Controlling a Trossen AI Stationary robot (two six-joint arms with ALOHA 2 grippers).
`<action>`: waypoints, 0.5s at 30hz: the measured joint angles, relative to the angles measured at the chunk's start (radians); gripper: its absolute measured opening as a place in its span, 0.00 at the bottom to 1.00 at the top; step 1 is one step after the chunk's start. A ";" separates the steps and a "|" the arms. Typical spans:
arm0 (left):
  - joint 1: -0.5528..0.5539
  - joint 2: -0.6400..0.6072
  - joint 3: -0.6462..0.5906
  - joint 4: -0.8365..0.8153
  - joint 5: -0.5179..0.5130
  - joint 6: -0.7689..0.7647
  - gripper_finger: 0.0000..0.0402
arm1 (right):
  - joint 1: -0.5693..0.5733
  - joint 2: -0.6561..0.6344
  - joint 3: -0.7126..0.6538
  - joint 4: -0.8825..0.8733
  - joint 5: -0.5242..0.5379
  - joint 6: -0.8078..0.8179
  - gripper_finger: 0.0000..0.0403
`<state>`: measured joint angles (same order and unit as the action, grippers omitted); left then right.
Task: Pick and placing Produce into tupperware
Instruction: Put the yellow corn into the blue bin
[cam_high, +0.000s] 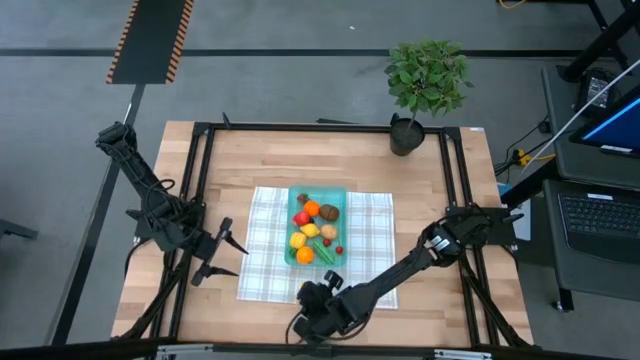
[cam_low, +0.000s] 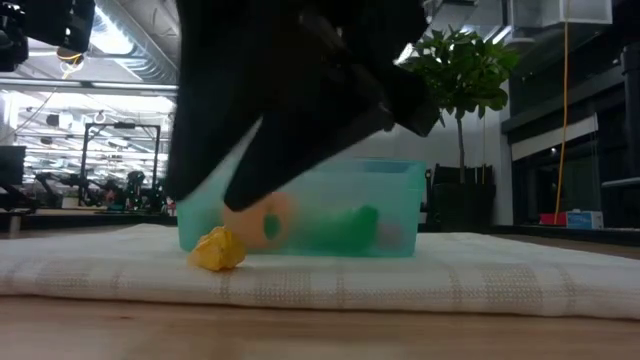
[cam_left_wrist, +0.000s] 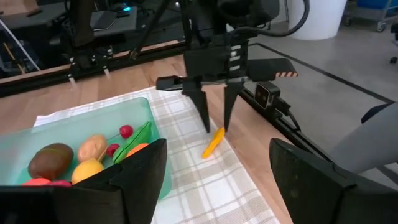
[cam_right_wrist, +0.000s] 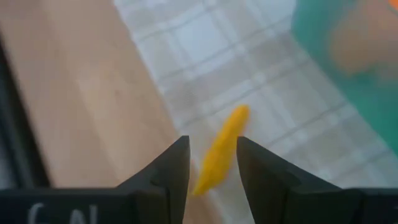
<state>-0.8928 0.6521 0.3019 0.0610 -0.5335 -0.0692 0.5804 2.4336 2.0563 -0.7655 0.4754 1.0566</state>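
The right gripper (cam_right_wrist: 212, 163) hangs over the near edge of the white-and-green checked cloth (cam_high: 265, 240), its 2 fingers apart on either side of 1 slim yellow toy piece (cam_right_wrist: 221, 149) lying on the cloth, no grip visible. Only the wrist views and the low view show this piece clearly; from above the arm hides most of it. About 10 small toy fruits and vegetables (cam_high: 313, 228) sit inside the 1 shallow translucent teal plastic container (cam_high: 340, 193) mid-cloth. The left gripper (cam_high: 228, 254) waits open just left of the cloth.

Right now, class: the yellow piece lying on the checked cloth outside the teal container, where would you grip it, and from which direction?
Grip the yellow piece across its narrow middle, coming straight down from above. It is long, slim and lies flat on the checked cloth, so its sides are the only faces to pinch. The right end effector hangs over it with open jaws either side, probably well aligned. The left end effector waits beside the cloth.
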 joint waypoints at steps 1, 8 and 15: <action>0.000 0.000 0.000 0.000 0.000 0.000 0.68 | -0.003 0.000 0.000 -0.009 -0.002 0.003 0.34; 0.000 0.000 0.000 -0.001 0.000 0.000 0.68 | -0.018 0.002 0.000 -0.031 -0.006 -0.011 0.34; 0.000 0.000 0.000 -0.001 0.000 0.000 0.68 | -0.021 0.014 0.000 -0.021 -0.007 -0.011 0.34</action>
<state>-0.8928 0.6521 0.3019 0.0605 -0.5338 -0.0689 0.5598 2.4476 2.0560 -0.7861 0.4683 1.0458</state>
